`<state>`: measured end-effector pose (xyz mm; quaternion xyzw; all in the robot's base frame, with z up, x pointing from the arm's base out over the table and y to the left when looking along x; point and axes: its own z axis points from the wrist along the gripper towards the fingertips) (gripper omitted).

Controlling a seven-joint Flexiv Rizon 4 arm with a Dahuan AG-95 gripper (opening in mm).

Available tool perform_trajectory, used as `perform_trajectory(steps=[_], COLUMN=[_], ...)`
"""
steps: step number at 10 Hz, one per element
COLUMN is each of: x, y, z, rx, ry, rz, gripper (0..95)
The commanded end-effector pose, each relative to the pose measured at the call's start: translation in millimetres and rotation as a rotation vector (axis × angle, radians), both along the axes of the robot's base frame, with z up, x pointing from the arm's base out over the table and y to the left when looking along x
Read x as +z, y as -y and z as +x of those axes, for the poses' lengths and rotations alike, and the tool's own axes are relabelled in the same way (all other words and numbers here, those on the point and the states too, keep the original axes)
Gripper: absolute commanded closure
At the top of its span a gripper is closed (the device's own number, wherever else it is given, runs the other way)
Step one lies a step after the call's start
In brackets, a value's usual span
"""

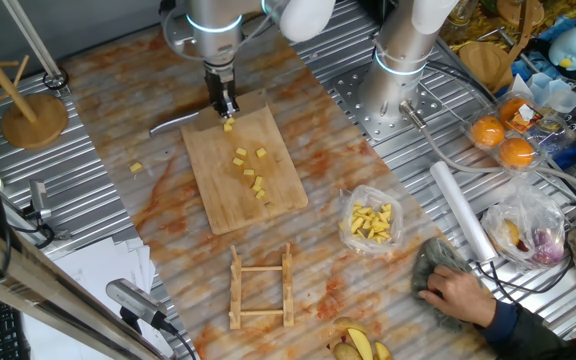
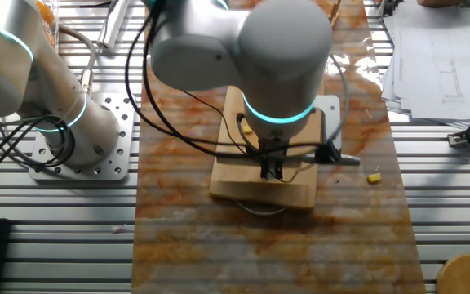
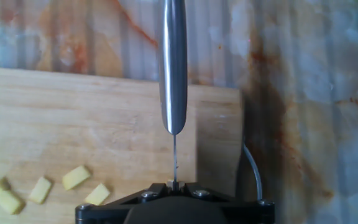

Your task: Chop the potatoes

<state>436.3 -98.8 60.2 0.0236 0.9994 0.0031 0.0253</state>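
Observation:
Several small yellow potato cubes lie along the wooden cutting board, and one more lies just under the gripper. One stray bit lies on the table left of the board; it also shows in the other fixed view. My gripper stands over the board's far edge, shut on a knife whose handle sticks out to the left. In the hand view the gripper holds the knife edge-on over the board, with potato cubes at lower left.
A clear plastic tub of yellow pieces lies right of the board. A wooden rack lies in front. A person's hand with a cloth is at right, near oranges. A second arm's base stands behind.

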Motion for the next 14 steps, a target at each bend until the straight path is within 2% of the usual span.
perform_trajectory(steps=[1,4,7,8,9,11,12,13,14], x=[3.3,-5.6,-29.8,-27.8,-18.7,2.3,12.6,17.2,19.8], y=[-1.0,0.1,3.1,2.0,-0.7,-8.1,-14.8,-22.3,-29.1], z=[-3.4,-2.1,-2.2,-3.3,-3.8,-5.2,-7.8,-8.8,-8.7], rx=[0.0,0.004,0.008,0.003,0.002,-0.008,-0.031,-0.06,-0.062], ry=[-0.004,-0.003,0.013,0.003,0.011,0.009,0.014,0.016,0.015], rz=[0.003,-0.002,-0.006,0.025,0.025,0.035,0.063,0.093,0.09], gripper=[95.0,95.0,95.0,95.0,95.0,95.0,95.0,95.0,95.0])
